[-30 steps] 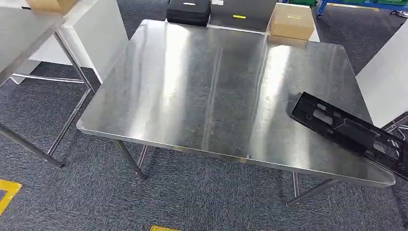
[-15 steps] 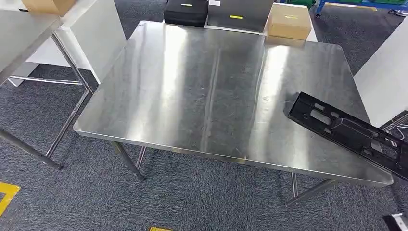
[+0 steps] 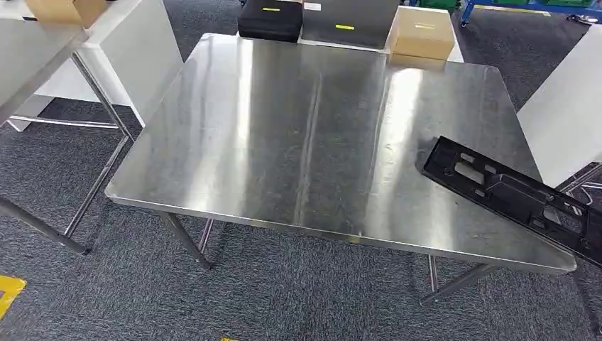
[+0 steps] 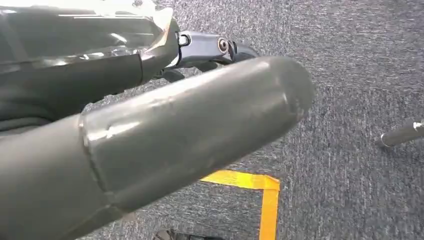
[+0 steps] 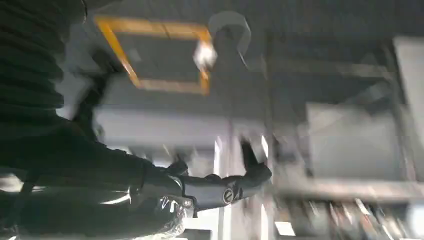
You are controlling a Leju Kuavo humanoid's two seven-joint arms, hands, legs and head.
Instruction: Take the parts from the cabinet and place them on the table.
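Square brushed stainless-steel table (image 3: 312, 135) on thin metal legs stands on grey carpet (image 3: 284, 291). A long black plastic frame part (image 3: 511, 192) is over its right edge; contact with surface unclear.

A long black plastic frame part (image 3: 515, 197) hangs over the right near corner of the square stainless-steel table (image 3: 284, 142), its far end above the tabletop and its near end passing out beyond the table's right edge. Behind the table's far edge stand, from left to right, a black zipped case (image 3: 268, 19), a grey flat box (image 3: 348, 21) and a brown cardboard box (image 3: 422, 35). To the left of the table stands a second metal table (image 3: 28, 57) with another cardboard box (image 3: 64, 10) behind it, and grey carpet (image 3: 284, 298) lies under both.
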